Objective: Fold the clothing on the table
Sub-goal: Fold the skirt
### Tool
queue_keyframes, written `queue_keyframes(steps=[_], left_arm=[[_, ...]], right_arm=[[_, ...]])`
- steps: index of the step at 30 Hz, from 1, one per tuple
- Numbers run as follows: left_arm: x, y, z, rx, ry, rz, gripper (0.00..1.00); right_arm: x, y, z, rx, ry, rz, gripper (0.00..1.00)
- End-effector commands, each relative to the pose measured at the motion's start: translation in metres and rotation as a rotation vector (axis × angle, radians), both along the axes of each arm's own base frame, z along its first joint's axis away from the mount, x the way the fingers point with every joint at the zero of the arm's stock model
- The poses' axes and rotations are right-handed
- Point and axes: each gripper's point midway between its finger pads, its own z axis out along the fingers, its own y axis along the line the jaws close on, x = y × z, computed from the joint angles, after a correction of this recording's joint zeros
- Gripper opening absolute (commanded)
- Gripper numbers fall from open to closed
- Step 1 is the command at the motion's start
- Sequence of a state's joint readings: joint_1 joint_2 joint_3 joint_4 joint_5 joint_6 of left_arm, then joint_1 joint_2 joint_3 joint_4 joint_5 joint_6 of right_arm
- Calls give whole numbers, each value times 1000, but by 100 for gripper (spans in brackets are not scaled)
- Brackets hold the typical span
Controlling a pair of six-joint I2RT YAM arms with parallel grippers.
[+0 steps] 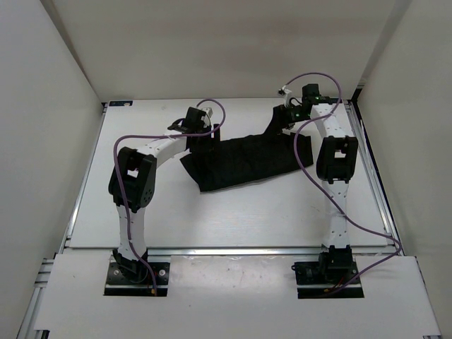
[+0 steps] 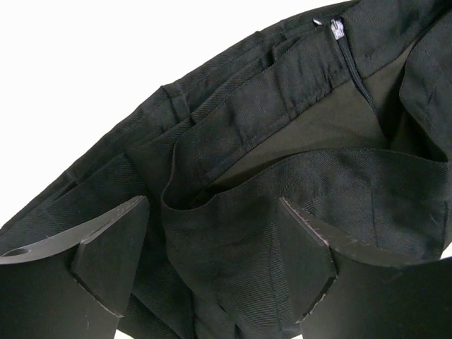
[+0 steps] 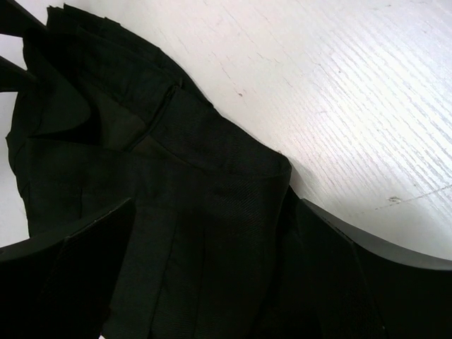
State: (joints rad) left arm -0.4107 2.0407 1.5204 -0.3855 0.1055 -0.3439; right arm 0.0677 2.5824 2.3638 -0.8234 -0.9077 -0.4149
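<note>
1. A black piece of clothing (image 1: 244,161) lies rumpled in a long band on the white tabletop (image 1: 233,219). It sits on the far half, well away from the arms' bases.
2. The left claw (image 1: 201,141) is down at the clothing's left end. The right claw (image 1: 284,121) is down at the clothing's far right corner, where the fabric bunches up a little.
3. From the left wrist camera, the left claw (image 2: 212,247) stands spread. Its two dark fingers (image 2: 106,258) sit on either side of a raised fold of the clothing, and there is a clear gap from each finger to the fold, so nothing is pinched. Just beyond the fingers lie a stitched band of the clothing and a short zipper (image 2: 351,67).
4. From the right wrist camera, the right claw (image 3: 212,247) is spread wide. Pleated fabric lies between its fingers (image 3: 353,282) and is not gripped. The clothing's edge runs diagonally, with bare tabletop beside it.
5. Purple cables (image 1: 212,116) loop from both arms above the clothing.
6. Plain white walls (image 1: 42,106) stand on three sides of the tabletop, well clear of the clothing.
</note>
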Motion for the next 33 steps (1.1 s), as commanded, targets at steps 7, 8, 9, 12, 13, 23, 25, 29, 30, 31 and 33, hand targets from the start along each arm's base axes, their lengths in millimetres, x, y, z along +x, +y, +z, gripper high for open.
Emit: queue_keyframes(steps=[7, 8, 9, 12, 13, 23, 25, 29, 30, 31, 33], left_arm=[[-4, -4, -2, -39, 18, -11, 84], [-4, -5, 1, -44, 15, -14, 84], [-4, -5, -4, -42, 21, -12, 83], [-5, -5, -2, -59, 24, -20, 78], [-4, -5, -4, -64, 31, -18, 75], [0, -1, -10, -119, 59, 9, 0], [4, 2, -1, -126, 24, 23, 0], [4, 6, 13, -145, -8, 37, 0], [2, 6, 14, -143, -12, 31, 0], [1, 6, 18, -142, -23, 28, 0], [-5, 6, 22, -143, -29, 22, 0]], right_arm=[[-4, -4, -24, -29, 70, -28, 99], [-5, -4, -21, -34, 68, -30, 99], [-6, -1, -23, -32, 70, -25, 97], [-5, -2, -22, -31, 80, -35, 90], [-4, -4, -20, -29, 82, -42, 79], [15, -10, 6, -11, 54, -118, 0], [15, -12, 14, 0, 60, -127, 0], [10, -26, 38, 17, 43, -141, 0], [7, -30, 50, 16, 33, -147, 0], [1, -34, 57, 28, 44, -153, 0], [-8, -45, 68, 47, 61, -173, 0]])
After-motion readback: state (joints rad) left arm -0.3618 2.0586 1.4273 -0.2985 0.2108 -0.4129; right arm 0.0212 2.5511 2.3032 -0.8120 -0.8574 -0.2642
